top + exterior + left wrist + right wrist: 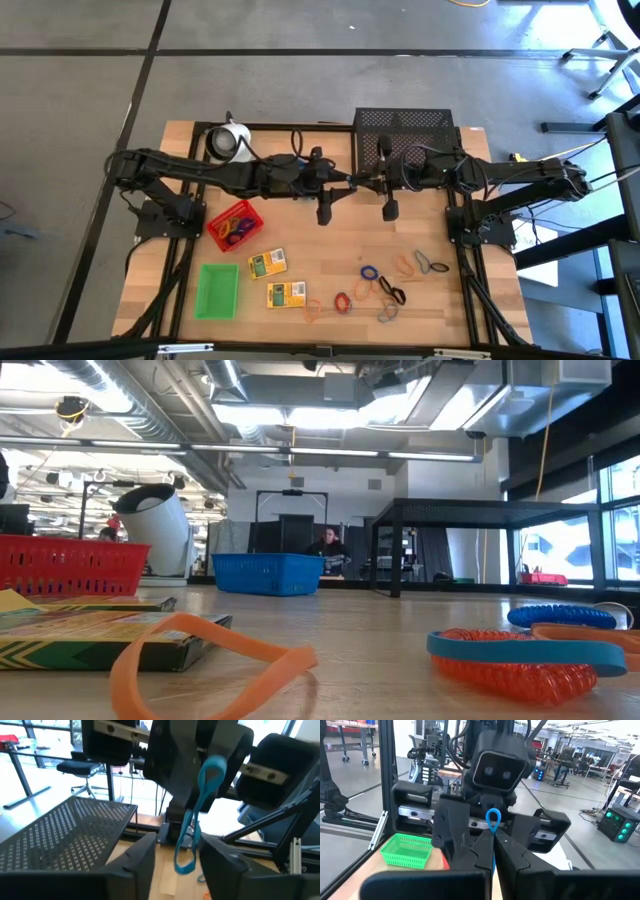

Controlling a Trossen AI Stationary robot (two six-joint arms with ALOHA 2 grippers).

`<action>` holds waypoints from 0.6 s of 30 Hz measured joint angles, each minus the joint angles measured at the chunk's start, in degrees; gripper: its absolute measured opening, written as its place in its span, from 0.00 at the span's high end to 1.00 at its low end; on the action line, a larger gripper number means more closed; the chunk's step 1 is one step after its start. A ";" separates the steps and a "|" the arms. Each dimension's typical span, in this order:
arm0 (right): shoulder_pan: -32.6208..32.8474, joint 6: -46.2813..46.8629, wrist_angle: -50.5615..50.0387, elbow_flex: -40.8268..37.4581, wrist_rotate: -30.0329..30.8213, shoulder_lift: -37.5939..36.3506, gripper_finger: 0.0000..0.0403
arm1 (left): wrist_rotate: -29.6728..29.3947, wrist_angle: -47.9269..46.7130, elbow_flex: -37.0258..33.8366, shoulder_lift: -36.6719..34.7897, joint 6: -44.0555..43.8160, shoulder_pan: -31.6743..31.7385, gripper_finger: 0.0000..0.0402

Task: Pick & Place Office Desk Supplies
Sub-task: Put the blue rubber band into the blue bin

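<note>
My right gripper (492, 849) is shut on a blue loop (192, 825) high over the table's middle. My left gripper (182, 867) faces it fingertip to fingertip (345, 181) and is open. Its fingers stand on either side of the loop's hanging lower end without touching it. On the table lie a red tray (236, 226) with loops in it, a green tray (217, 290), two yellow-green boxes (267, 263) (286, 294) and several loose loops (390, 285). A blue tray (267, 573) shows far back in the low view. My right gripper pinches the blue loop near its upper end (493, 817) between its two fingers. The fingers are level and point toward the table's left. A short bight sticks up past the fingers. The rest hangs slack below them, lifted clear of the table.
The black wire-mesh rack (405, 125) stands at the far edge behind the grippers, and the white round object (228, 140) is at the far left. Orange and blue loops (530, 650) lie close to the low camera. Bare wood (330, 245) lies between the boxes and the loops.
</note>
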 joint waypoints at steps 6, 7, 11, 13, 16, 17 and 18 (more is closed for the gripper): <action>0.00 0.02 -0.22 0.00 0.00 0.00 0.98 | -0.01 -0.22 0.00 0.17 -0.02 0.00 0.94; 0.00 0.02 -0.22 0.00 0.00 0.00 0.98 | 0.00 -0.22 0.00 0.17 -0.03 0.00 0.97; 0.00 0.04 -0.21 0.00 0.08 0.00 0.96 | -0.02 -0.22 0.00 0.17 -0.03 -0.09 0.99; 0.01 0.28 -0.21 0.00 0.79 0.00 0.93 | -0.02 -0.22 0.00 0.17 -0.41 -0.09 0.99; 0.00 1.88 -0.38 0.00 1.33 0.00 0.85 | -0.15 -0.51 0.00 0.17 -2.08 -0.09 0.99; 0.00 2.17 -0.74 0.00 1.36 0.00 0.81 | -0.43 -0.86 0.00 0.15 -2.99 -0.09 0.99; 0.00 2.53 -1.14 0.00 1.36 0.00 0.78 | -0.73 -1.32 0.00 0.15 -3.94 -0.09 0.99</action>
